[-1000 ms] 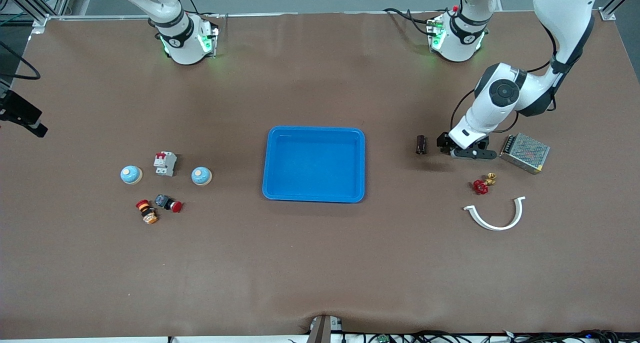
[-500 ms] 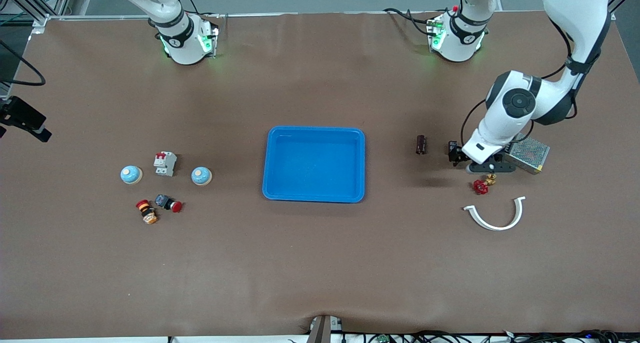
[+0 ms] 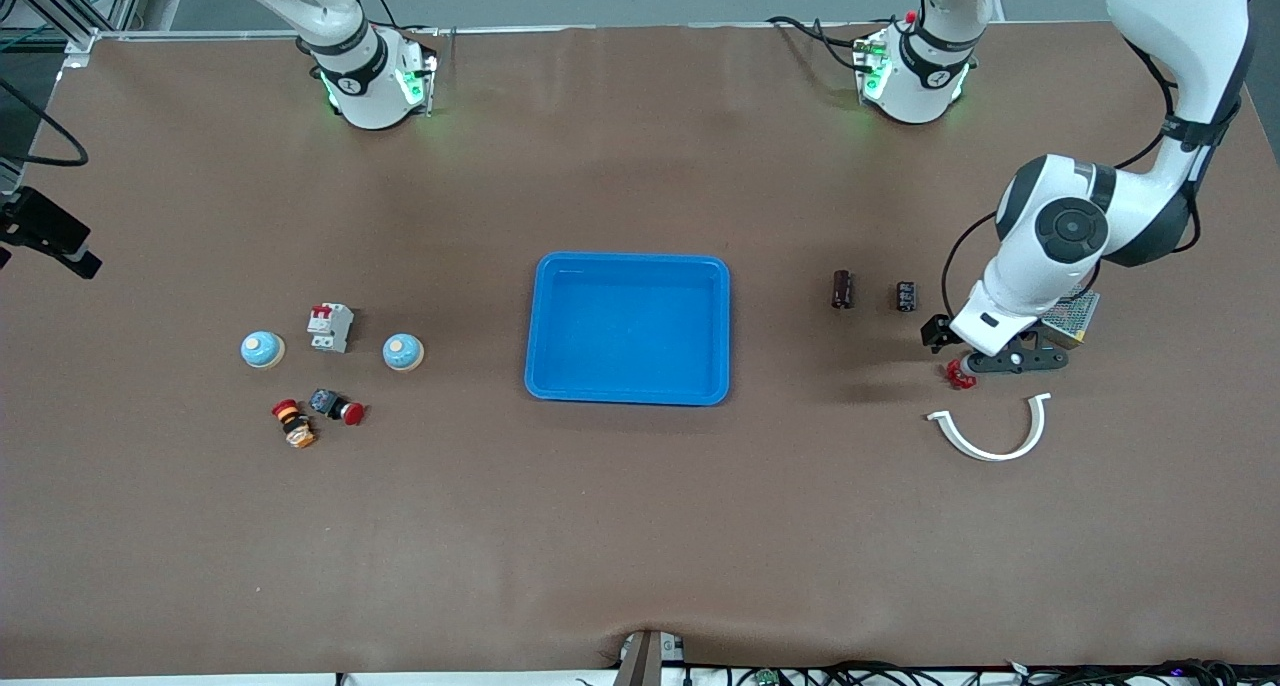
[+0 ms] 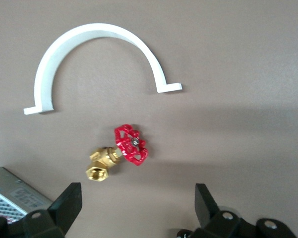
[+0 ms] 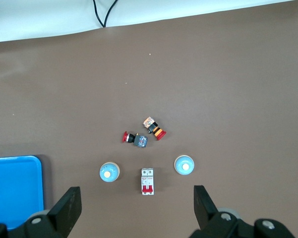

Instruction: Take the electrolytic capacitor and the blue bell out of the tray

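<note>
Two dark capacitors, one [image 3: 843, 289] beside the other [image 3: 906, 296], stand between the blue tray [image 3: 628, 266] and the left arm's end of the table. Two pale blue bells [image 3: 263, 349] [image 3: 403, 351] sit toward the right arm's end, and the right wrist view shows both bells [image 5: 109, 172] [image 5: 184, 165] from high up. My left gripper [image 3: 985, 361] [image 4: 136, 208] hangs open and empty over a red-handled brass valve [image 4: 120, 153] [image 3: 960, 373]. My right gripper [image 5: 136, 210] is open and empty, high over the bells, and at the left edge of the front view.
A white half-ring clamp [image 3: 990, 431] [image 4: 96, 64] lies nearer the front camera than the valve. A metal power supply [image 3: 1075, 311] [image 4: 12, 201] sits partly under the left arm. A circuit breaker [image 3: 330, 326] [image 5: 147, 181] and two push buttons [image 3: 293, 423] [image 3: 337, 406] lie around the bells.
The left gripper has moved from beside the capacitors toward the left arm's end, to over the valve, still open. The second capacitor has come into view. The right arm has not visibly moved.
</note>
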`<state>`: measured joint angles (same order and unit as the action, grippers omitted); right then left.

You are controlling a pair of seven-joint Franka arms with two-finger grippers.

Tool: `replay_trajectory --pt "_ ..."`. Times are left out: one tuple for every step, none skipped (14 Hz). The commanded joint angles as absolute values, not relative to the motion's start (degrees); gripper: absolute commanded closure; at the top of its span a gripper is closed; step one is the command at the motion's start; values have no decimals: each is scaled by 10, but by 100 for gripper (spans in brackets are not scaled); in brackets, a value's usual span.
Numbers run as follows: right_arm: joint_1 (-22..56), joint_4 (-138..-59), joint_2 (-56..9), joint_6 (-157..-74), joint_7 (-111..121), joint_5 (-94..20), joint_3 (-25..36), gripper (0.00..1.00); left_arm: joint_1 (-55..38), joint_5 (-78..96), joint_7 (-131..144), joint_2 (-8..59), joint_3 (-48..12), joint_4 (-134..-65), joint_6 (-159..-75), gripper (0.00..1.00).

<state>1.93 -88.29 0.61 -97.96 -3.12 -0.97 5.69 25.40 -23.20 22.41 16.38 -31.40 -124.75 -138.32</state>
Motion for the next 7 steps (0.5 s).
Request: replay_trajectory --pt "21 -896 18 -976 -41 -7 56 0 261 -178 157 163 -321 -1173 -1287 0" --pt "21 -896 18 -976 -41 -7 55 0 261 -158 136 163 -318 -1137 -1235 0" --pt "21 -896 18 -976 -41 -7 56 0 260 -147 115 163 -316 -1104 -1193 0" --pt "20 -896 18 -976 -41 -7 55 0 256 -142 100 163 -312 -1087 -1169 0" --pt "19 -896 18 -976 -40 -7 56 0 248 -137 97 158 -297 -1078 -1159 0" --pt "19 -897 18 -976 -37 -7 55 0 223 -118 97 144 -274 -1076 -1157 0" --pt "19 -897 18 -976 -33 -7 55 0 197 -92 97 134 -240 -1071 -1155 0"
